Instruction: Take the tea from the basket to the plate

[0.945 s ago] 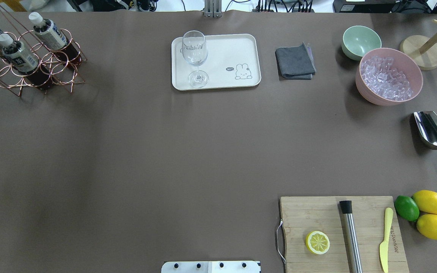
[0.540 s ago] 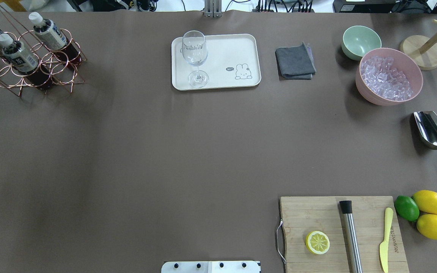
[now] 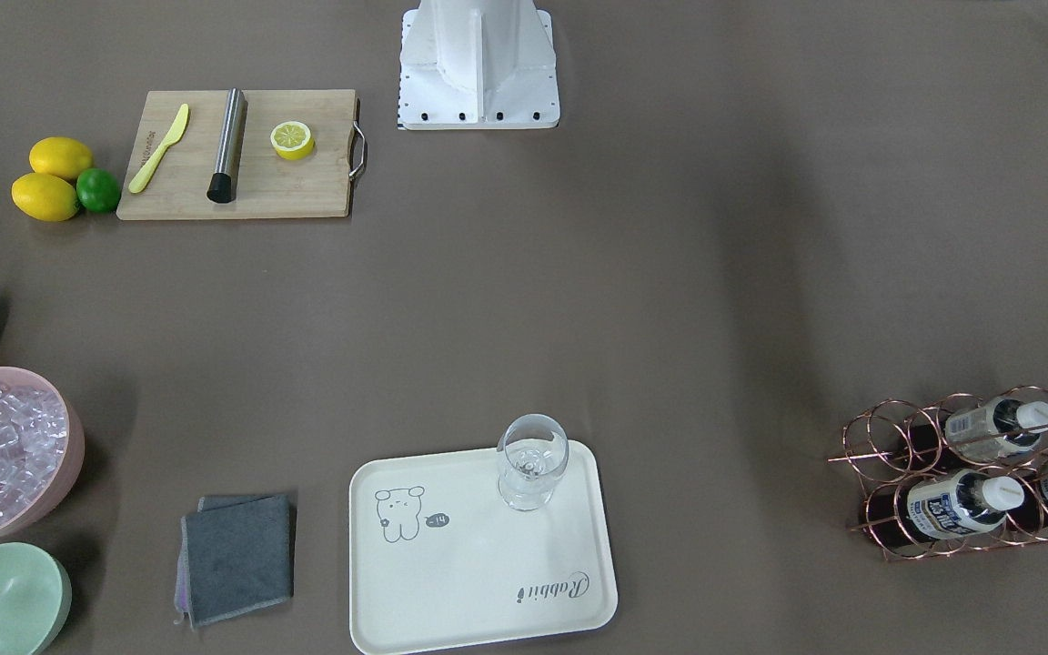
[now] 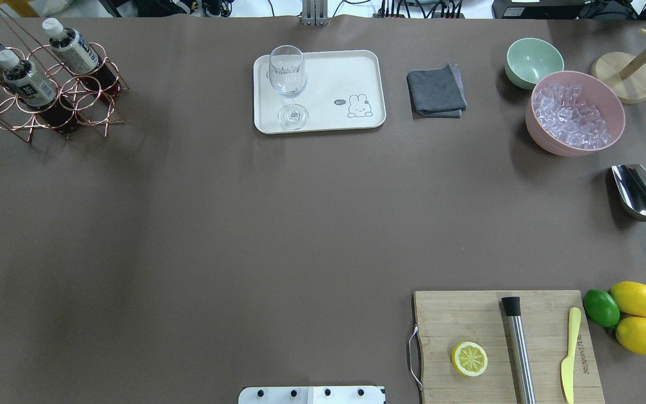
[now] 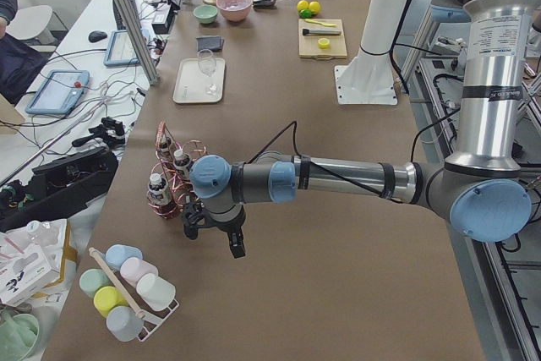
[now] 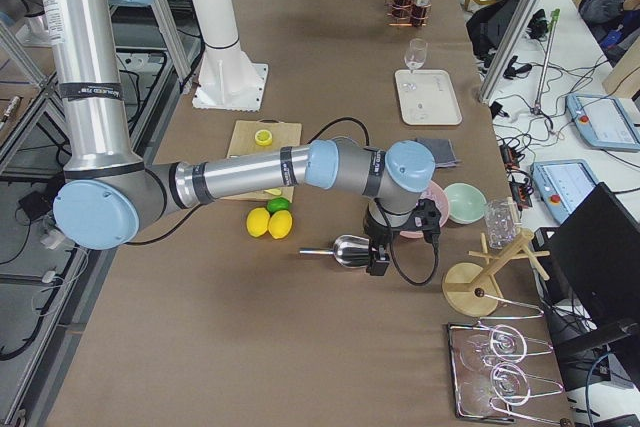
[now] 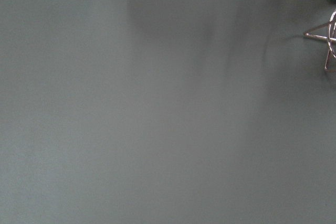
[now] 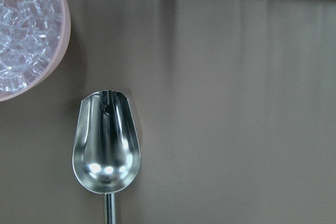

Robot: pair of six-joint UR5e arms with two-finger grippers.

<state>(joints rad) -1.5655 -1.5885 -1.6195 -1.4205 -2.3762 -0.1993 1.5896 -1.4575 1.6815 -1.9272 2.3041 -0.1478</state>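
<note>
Three tea bottles [image 4: 70, 49] with white caps stand in the rose-gold wire basket [image 4: 84, 92] at the table's far left; they show in the front view too [image 3: 956, 505]. The cream plate [image 4: 345, 73] lies at the far middle, also in the front view [image 3: 478, 582], with a clear glass [image 4: 288, 84] on its left end. My left gripper [image 5: 214, 236] hovers beside the basket [image 5: 173, 177], apart from it; it is open. My right gripper [image 6: 380, 259] hangs over the steel scoop [image 6: 345, 247]; it is open. Neither wrist view shows fingers.
A grey cloth [image 4: 436, 91], a green bowl [image 4: 533, 60] and a pink bowl of ice [image 4: 575, 112] sit right of the plate. A wooden cutting board [image 4: 469, 320] with half a lemon, a muddler and a knife lies at front right, beside lemons and a lime [image 4: 601, 307].
</note>
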